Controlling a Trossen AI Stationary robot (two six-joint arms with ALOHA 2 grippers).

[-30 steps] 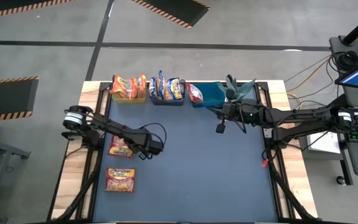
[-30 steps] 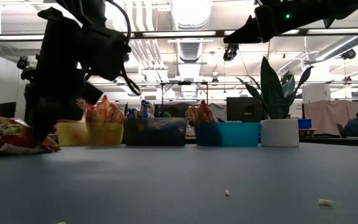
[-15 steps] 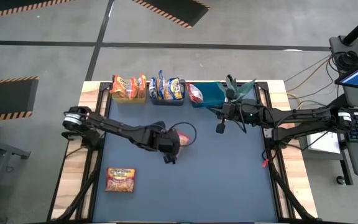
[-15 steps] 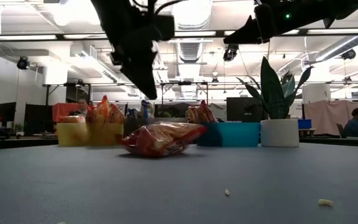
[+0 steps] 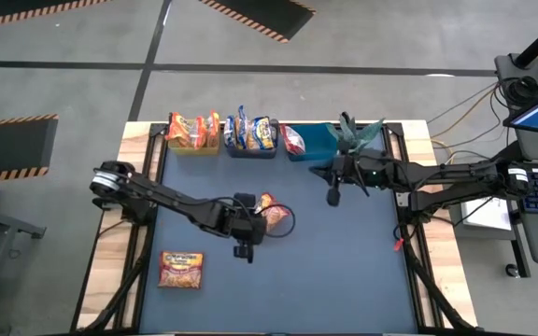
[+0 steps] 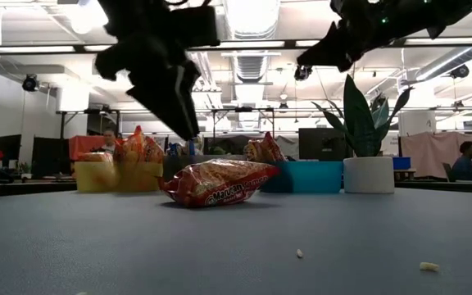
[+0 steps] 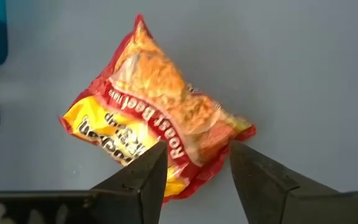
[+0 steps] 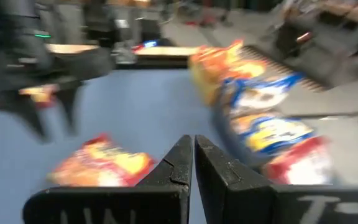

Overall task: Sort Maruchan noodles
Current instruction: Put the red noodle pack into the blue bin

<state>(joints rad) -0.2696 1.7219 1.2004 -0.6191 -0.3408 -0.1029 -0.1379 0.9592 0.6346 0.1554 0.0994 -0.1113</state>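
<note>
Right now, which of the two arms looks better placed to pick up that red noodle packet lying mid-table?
The left. Its open gripper hangs right over the red packet, while the right gripper, shut, sits farther off near the blue bin.

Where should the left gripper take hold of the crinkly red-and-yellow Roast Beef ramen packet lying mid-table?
Probably from straight above, across the packet's narrow middle. The red-and-yellow ramen packet lies flat on the blue table, its puffed centre being the highest part. The open left gripper hangs over its near edge, so moving forward, then descending, seems easiest.
</note>
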